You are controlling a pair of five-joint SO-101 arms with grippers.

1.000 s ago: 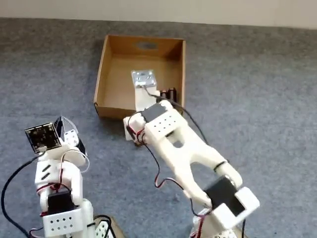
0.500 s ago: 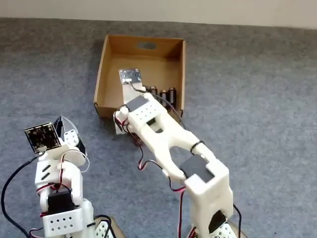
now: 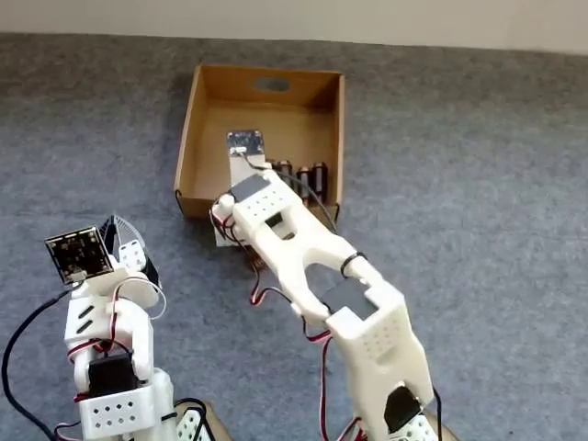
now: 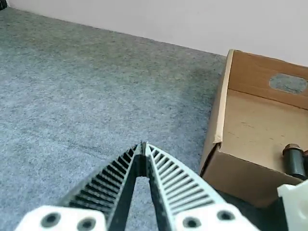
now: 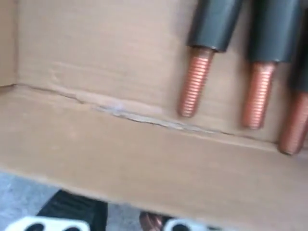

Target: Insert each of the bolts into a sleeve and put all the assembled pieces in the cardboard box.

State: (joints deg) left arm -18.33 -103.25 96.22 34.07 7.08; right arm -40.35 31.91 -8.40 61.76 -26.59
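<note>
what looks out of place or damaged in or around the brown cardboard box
Nothing serious. The copper threaded bolts in dark grey sleeves lie neatly side by side in the open brown cardboard box. The one flaw: a wrinkled crease where its floor meets a wall.

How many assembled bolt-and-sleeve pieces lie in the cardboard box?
4. They lie side by side on the floor of the cardboard box: first piece, second piece, third piece, fourth piece. The right arm above may hide more.
</note>
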